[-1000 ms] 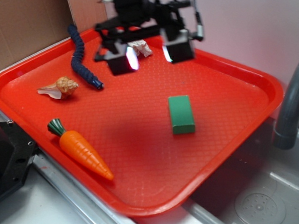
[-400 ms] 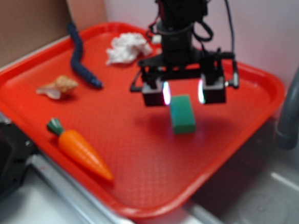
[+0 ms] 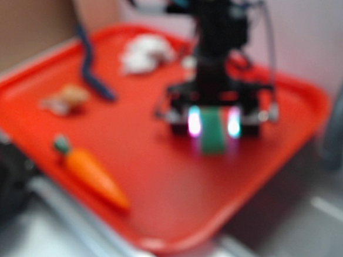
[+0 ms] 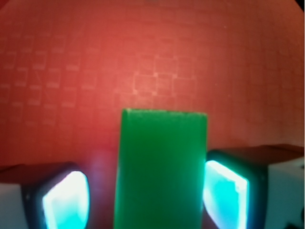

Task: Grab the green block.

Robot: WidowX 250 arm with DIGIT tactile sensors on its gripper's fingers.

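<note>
On the red tray (image 3: 128, 161), your gripper (image 3: 214, 122) sat spread around the green block (image 4: 161, 171), one glowing pad (image 4: 224, 193) nearly touching, the other apart.

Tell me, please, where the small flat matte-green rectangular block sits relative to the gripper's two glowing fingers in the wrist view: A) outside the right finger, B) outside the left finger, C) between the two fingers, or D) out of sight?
C: in the wrist view the green block stands between the two glowing fingers of the gripper, with a gap visible on one side, over the red tray.
</note>
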